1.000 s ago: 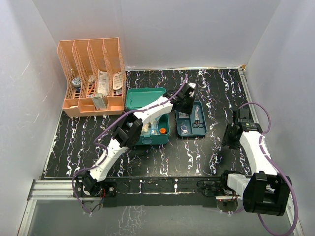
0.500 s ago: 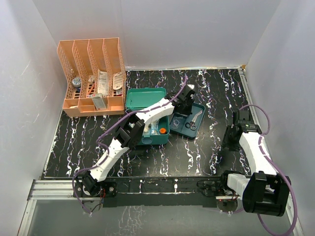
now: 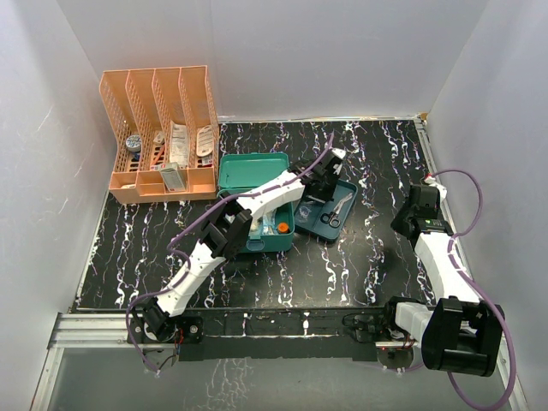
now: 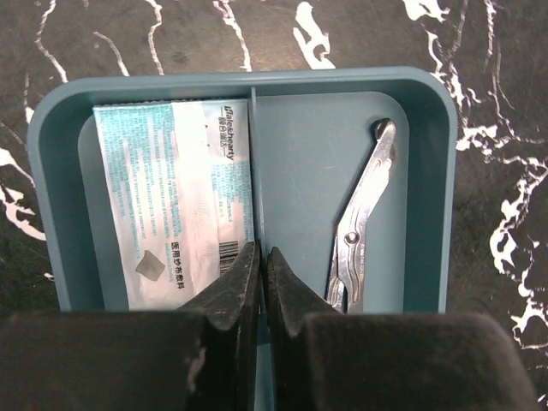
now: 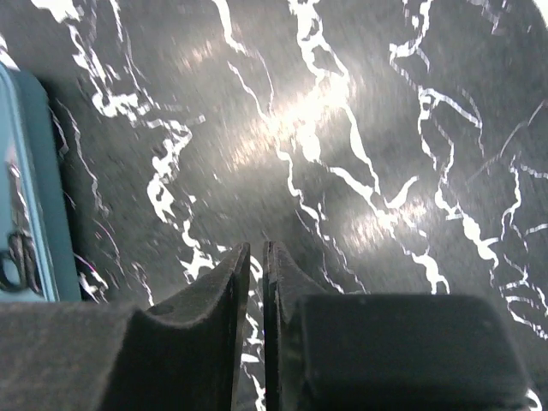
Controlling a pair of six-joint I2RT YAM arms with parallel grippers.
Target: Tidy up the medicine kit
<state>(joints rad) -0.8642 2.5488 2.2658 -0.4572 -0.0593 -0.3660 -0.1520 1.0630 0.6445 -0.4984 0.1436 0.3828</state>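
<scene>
Teal insert tray divider clamped by left end effector | right end effector closed above tabletop

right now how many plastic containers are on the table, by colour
teal: 2 (medicine kit box, insert tray)
orange: 1 (file rack)
total: 3

I see plain white walls on three sides of the black table with white marble veins; a pale metal rail runs along its near edge.
</scene>
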